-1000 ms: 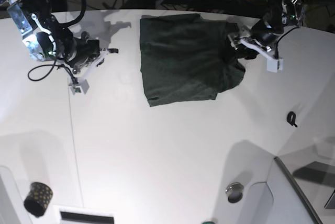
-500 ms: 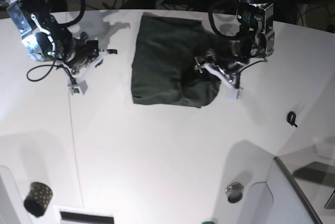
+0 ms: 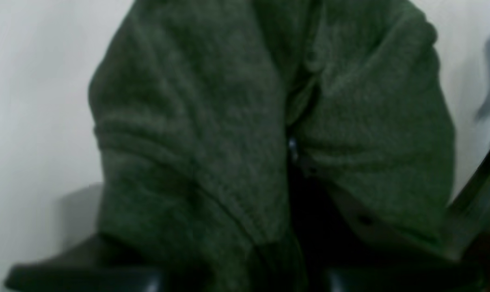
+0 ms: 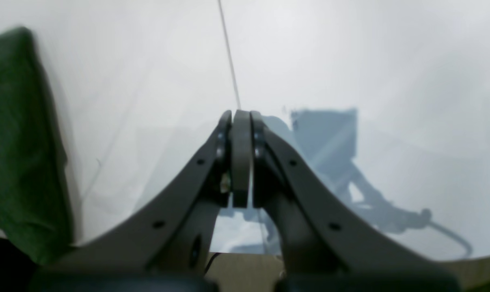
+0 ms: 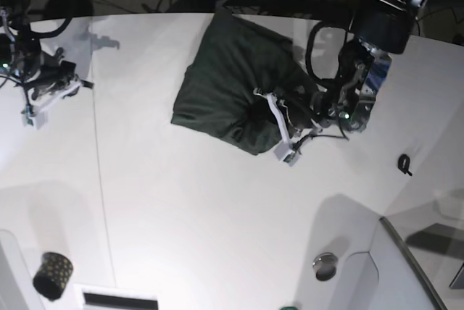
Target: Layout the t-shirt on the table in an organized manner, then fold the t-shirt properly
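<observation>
While bunched on the surface [image 5: 217,201], the t-shirt [image 5: 232,85] fills the left claw [image 5: 279,129], apparently gripped, blurred up close, right claw [image 4: 241,162] clenched empty, well apart.

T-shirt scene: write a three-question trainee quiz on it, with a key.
1. True or false: the right claw is shut on the t-shirt.
2. Which claw has cloth bunched between its fingers: A) the left claw, B) the right claw, C) neither?
3. Fill in: the t-shirt lies on the ____, bunched rather than spread flat.

Key:
1. False. In the right wrist view its fingers meet on nothing, and the shirt lies off to one side.
2. A.
3. table.
</observation>
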{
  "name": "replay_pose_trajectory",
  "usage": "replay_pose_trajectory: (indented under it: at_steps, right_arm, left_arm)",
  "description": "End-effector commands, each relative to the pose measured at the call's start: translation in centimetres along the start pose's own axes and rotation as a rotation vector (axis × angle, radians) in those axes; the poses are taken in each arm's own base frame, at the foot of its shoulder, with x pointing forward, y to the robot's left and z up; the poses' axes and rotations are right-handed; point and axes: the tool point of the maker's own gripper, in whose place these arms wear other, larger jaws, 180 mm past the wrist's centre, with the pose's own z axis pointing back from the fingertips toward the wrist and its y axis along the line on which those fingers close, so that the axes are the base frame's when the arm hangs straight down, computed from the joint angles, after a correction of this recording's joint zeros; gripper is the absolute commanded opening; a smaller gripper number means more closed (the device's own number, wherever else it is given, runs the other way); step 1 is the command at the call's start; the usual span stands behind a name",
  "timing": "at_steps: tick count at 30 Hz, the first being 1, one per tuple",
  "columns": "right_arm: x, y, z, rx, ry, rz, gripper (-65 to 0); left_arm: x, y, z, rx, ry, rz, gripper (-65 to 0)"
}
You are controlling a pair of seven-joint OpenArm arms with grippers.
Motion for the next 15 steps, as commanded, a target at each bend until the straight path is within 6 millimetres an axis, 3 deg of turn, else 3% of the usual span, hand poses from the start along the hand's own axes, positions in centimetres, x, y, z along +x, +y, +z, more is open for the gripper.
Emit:
replay_pose_trajectory:
  at_steps: [1,6,15]
  right_arm:
    - [1.2,-0.4,0.7,0.006,-0.039,0.018,-64.4]
    - [1.4,-1.3,1.1,-0.001,-0.051,0.011,-64.4]
    - [0.8,-1.5,1.1,-0.005,-0.038,0.008,-64.4]
  left_arm:
    - [0.4,1.6,0.6,0.055,0.042,-0.064,-65.0]
    - [2.0,1.8,0.0,0.125,0.146,-0.354,-65.0]
    - [6.4,-4.2,-4.3,0.251,0.201,-0.852,-65.0]
